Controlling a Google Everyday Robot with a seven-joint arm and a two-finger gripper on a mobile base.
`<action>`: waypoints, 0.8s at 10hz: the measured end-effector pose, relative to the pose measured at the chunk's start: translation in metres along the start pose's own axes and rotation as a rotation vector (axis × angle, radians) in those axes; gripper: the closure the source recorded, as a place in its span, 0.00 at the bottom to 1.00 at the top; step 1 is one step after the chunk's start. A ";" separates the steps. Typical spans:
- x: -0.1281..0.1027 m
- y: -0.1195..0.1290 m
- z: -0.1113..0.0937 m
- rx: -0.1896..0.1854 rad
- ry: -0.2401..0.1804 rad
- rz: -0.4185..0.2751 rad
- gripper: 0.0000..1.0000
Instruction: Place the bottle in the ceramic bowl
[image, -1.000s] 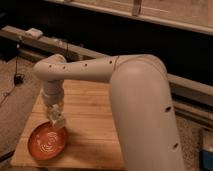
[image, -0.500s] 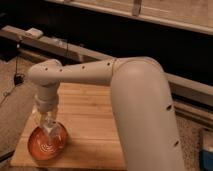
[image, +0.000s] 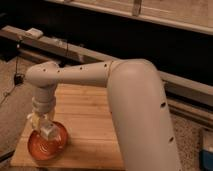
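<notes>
The ceramic bowl (image: 40, 149), a shallow orange-red dish with pale swirl marks, sits at the front left corner of the wooden table (image: 95, 120). My gripper (image: 46, 129) hangs from the arm's left end, directly over the bowl and low above its inside. It is opening to let go of the bottle (image: 49, 131), a small whitish piece that shows at the gripper's tip just above the bowl's far half. Whether the bottle touches the bowl I cannot tell.
My large white arm (image: 135, 110) covers the table's right side. A metal rail (image: 75, 50) runs behind the table, with a white object (image: 34, 33) on it and a cable hanging down. A blue thing (image: 207, 156) is at the right edge.
The gripper with the bottle has moved left, from above the bowl's far rim to over its inside.
</notes>
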 end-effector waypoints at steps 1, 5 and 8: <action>0.000 0.001 0.001 -0.005 0.002 -0.007 0.21; 0.000 0.001 0.001 -0.020 -0.003 -0.013 0.20; 0.000 0.001 0.002 -0.020 -0.003 -0.013 0.20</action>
